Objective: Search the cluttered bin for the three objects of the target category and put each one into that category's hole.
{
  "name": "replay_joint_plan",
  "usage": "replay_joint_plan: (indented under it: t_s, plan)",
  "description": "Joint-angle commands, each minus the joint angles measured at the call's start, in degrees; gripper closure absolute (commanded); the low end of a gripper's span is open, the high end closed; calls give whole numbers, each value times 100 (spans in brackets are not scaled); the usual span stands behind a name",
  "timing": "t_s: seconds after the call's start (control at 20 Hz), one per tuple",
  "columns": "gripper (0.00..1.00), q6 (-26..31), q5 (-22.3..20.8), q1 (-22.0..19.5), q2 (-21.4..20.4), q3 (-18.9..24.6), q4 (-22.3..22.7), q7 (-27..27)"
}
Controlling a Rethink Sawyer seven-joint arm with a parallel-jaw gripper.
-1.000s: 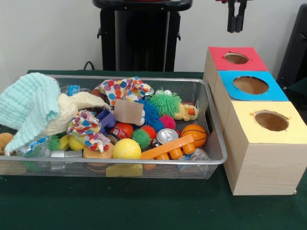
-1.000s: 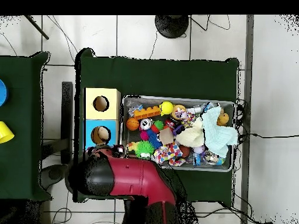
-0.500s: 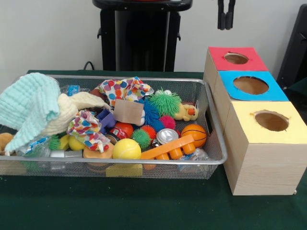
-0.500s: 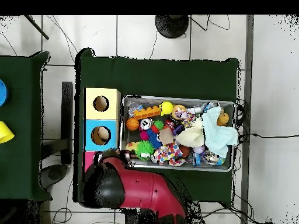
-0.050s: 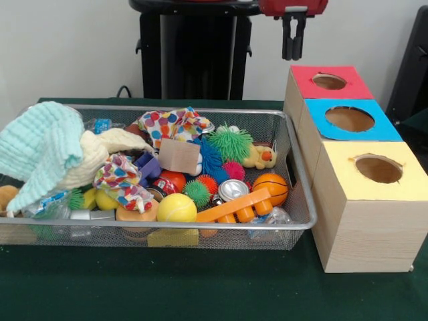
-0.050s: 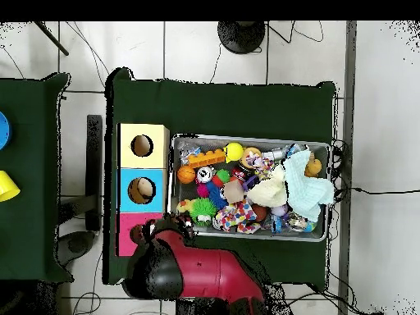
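Dark green tablecloth (image 5: 200, 287) is seen in the front view; the black gripper (image 5: 292, 48) hangs empty, fingers nearly together, above and just left of the red-topped wooden box (image 5: 328, 81). Below-left sits the wire mesh bin (image 5: 297, 194) of toys. Overhead, the red arm (image 6: 205, 271) is seen covering the gripper.

You see only the lower part of the hand (image 5: 292, 40) in the front view; the arm above it is cut off by the top edge. From overhead, the arm (image 6: 197, 271) covers part of the red box (image 6: 125, 234). In the bin (image 5: 294, 167), the mint cloth (image 5: 40, 150) hides whatever lies beneath it at the left end.
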Motion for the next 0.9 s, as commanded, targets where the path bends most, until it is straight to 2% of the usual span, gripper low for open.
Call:
replay_joint_plan:
  t_s: [0.05, 0.4, 0.75, 0.8, 0.9]
  plan:
    - [100, -397, -565, -171, 545, 432, 230, 414]
    - [100, -549, -720, -47, 778, 310, 121, 661]
    - [100, -699, -675, -269, 923, 604, 220, 774]
    - [0, -695, -653, -297, 927, 660, 238, 792]
    - [0, -711, -622, -345, 937, 741, 266, 817]
